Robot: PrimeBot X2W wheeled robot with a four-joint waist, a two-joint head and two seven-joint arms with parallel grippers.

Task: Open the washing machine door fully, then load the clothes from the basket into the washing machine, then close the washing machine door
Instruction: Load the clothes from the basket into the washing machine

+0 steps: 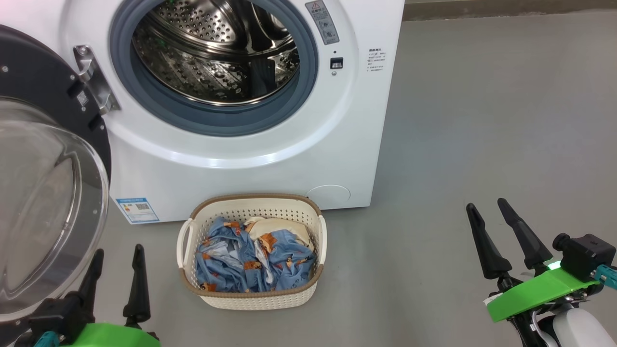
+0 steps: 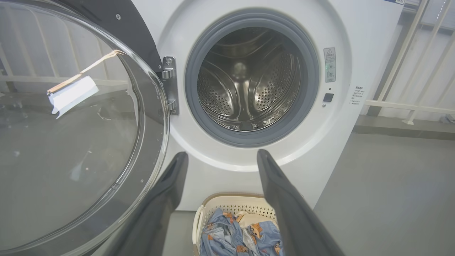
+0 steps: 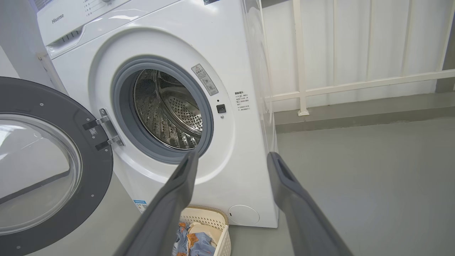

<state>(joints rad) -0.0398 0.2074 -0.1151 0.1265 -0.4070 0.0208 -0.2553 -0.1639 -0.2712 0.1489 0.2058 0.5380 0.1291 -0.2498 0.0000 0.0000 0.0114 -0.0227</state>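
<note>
Stage one done: the door [image 1: 48,193] stands wide, seemingly at its limit, and the drum [image 1: 217,62] is empty. The clothes [image 1: 250,262] lie in the basket [image 1: 255,301] on the floor [image 1: 458,120], just before the washing machine [image 1: 241,159]. The left tool [image 1: 119,250] and right tool [image 1: 486,205] are open, holding nothing. Loading and closing are left.

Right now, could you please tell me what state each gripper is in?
Left gripper: open, fingers apart, holding nothing.
Right gripper: open, fingers apart, holding nothing.

Head downward, both wrists toward washing machine [image 1: 241,178]
</note>
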